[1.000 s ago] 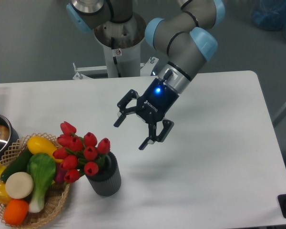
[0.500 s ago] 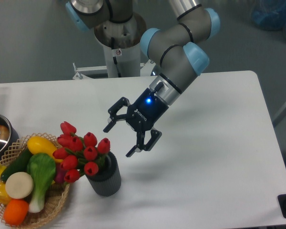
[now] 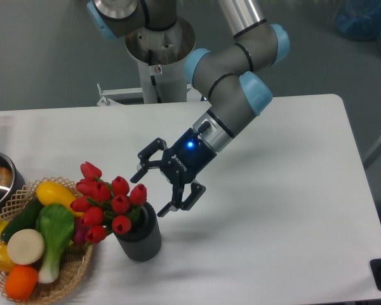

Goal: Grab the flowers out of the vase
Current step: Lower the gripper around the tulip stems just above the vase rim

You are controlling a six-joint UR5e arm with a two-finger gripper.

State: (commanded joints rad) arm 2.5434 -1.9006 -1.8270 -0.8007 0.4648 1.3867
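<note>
Flowers point(image 3: 108, 200) stand bunched in the vase point(image 3: 140, 236) on the white worktop point(image 3: 273, 222), leaning left toward a wicker basket point(image 3: 70, 270) of vegetables, so their right side lies exposed. From that side the arm point(image 3: 232, 95) reaches in, tilted. Its gripper point(image 3: 153, 190) hangs just beside the red buds with jaws spread wide and empty, likely to straddle the stems.

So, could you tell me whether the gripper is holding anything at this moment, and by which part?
Nothing is held: the gripper is open beside the flowers, its fingers touching nothing.
</note>
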